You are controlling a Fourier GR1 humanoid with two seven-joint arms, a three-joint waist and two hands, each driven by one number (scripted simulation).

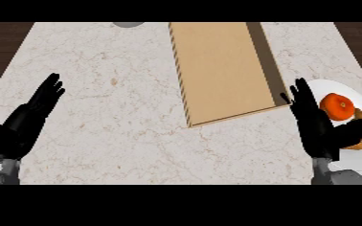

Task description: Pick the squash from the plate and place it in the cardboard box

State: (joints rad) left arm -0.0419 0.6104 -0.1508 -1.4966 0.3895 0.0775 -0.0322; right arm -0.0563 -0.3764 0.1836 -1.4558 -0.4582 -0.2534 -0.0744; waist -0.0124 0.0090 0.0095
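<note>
Right hand [314, 124], fingers straight and holding nothing, stands just left of the squash [337, 104] on the plate [339, 87]. A careless sideways reach could roll it off, or clip the cardboard box [222, 72].

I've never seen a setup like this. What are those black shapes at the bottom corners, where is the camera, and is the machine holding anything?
The black shapes are a humanoid robot's two hands, on grey forearms that come in from the lower edge. The camera sits in the robot's head and looks steeply down at a marble counter.

The left hand rests open near the left edge, holding nothing. The right hand is open too, fingers straight, beside a white plate with an orange squash on it. The fingers are not curled round the squash, so nothing is held.

In the middle lies a long, open cardboard box, where the squash is meant to go. A small grey object peeks in at the top edge; I cannot tell what it is.
</note>
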